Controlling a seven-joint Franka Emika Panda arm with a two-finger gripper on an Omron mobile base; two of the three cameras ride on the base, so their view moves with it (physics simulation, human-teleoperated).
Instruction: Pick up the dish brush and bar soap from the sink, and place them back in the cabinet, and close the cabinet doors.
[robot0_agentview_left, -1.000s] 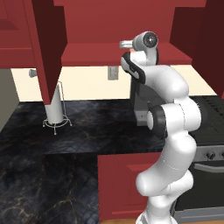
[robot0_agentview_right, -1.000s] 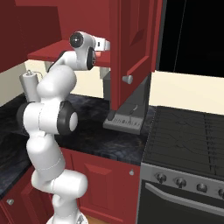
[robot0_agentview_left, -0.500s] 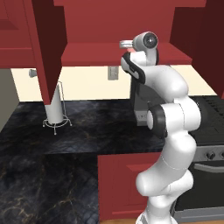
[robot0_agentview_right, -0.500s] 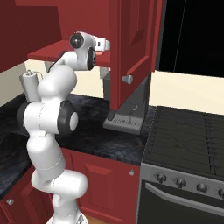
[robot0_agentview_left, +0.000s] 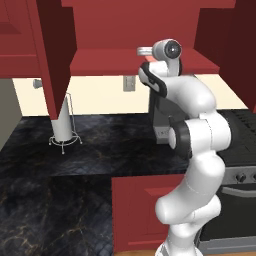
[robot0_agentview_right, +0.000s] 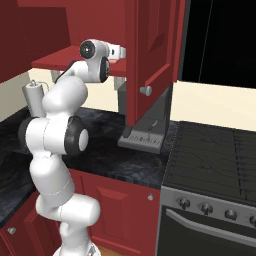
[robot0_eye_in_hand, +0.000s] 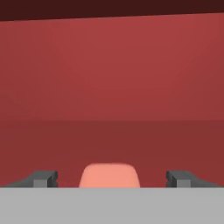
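The white arm is raised with its wrist level at the red shelf (robot0_agentview_left: 105, 62) of the dark red wooden wall cabinet (robot0_agentview_left: 130, 20), hand reaching into the cabinet.

In the hand view the claw (robot0_eye_in_hand: 111, 178) is released: its two dark fingertips (robot0_eye_in_hand: 43, 178) stand wide apart at 7 and 5 o'clock. The salmon-orange rounded bar soap (robot0_eye_in_hand: 109, 176) lies on the shelf between them at 6 o'clock, clear of both tips. Behind it, the cabinet's red back wall.

Both tall dark red raised-panel cabinet doors stand open: the left door (robot0_agentview_left: 52, 55) at 10 o'clock in the left base view, the right door (robot0_agentview_right: 150, 55) with its round silver knob (robot0_agentview_right: 146, 90) at 12 o'clock in the right base view.

On the black marbled worktop (robot0_agentview_left: 75, 145) stands a white upright holder on a wire foot (robot0_agentview_left: 63, 125).

No brand, label or legible writing is visible.
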